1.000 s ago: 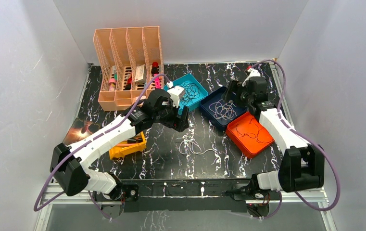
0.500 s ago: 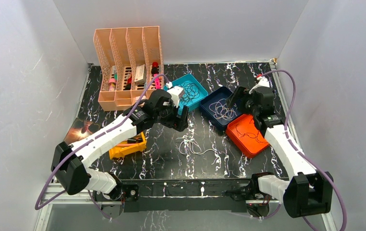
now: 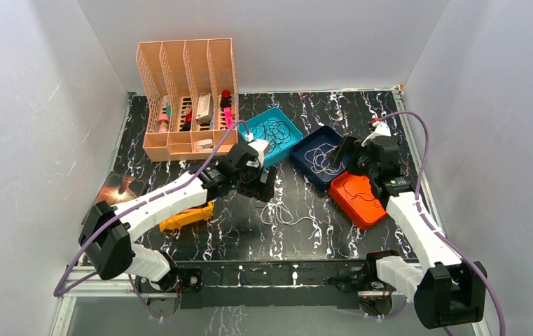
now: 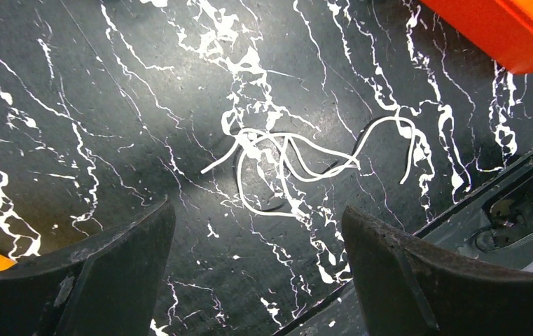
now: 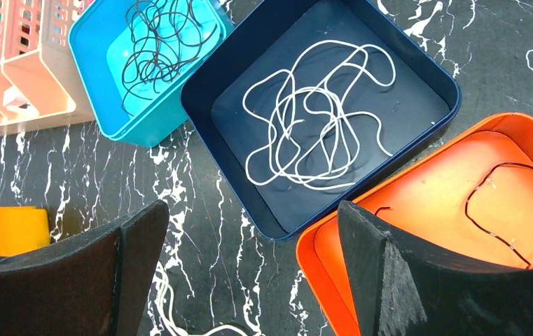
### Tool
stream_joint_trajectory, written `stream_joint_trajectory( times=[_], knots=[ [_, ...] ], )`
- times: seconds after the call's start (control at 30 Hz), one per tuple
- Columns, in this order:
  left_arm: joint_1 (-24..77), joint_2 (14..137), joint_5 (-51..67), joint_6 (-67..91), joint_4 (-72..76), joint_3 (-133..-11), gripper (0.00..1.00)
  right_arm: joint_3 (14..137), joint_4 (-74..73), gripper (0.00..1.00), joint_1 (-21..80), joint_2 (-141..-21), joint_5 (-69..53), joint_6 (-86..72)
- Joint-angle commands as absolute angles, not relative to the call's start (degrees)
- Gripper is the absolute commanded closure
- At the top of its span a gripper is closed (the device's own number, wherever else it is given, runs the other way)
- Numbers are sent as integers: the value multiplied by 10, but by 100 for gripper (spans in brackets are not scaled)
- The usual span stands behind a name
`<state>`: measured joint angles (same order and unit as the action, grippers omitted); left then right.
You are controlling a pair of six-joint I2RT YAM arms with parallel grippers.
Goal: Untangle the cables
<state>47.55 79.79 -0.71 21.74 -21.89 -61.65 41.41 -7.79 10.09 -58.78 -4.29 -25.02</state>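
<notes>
A small tangle of white cables (image 4: 284,164) lies loose on the black marble table (image 3: 249,231), seen from above as the tangle (image 3: 286,213). My left gripper (image 4: 256,217) hovers over it, open, nothing between its fingers (image 4: 109,273); in the top view the left gripper (image 3: 263,187) is just behind-left of the tangle. My right gripper (image 5: 253,210) is open and empty over the gap between the navy tray (image 5: 200,105) and orange tray (image 5: 417,231). White cables (image 5: 312,119) lie in the navy tray, black cables (image 5: 165,42) in the teal tray (image 5: 102,105), one dark cable (image 5: 501,203) in the orange tray.
A peach divider rack (image 3: 186,91) with small items stands at the back left. A yellow bin (image 3: 186,215) sits under the left arm and a shiny packet (image 3: 120,189) lies at the left edge. The three trays crowd the back right. The frame rail (image 4: 515,182) runs along the near edge.
The left arm has lowered a little, bringing its gripper down over the loose tangle. The right arm has drawn back from above the navy tray toward the orange tray.
</notes>
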Motion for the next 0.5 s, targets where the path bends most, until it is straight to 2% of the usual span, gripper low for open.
stream_joint_trajectory(
  times=[0.0,0.2,0.47],
  knots=[
    [492,810,-27,236,-227,-611,13,402,-65,2,98,-557,-77,-219],
    [503,844,2,228,-210,-596,15,383,-37,4,99,-547,-208,-188],
    [515,861,45,208,-198,-574,22,376,-49,7,99,-558,-246,-171]
  ],
)
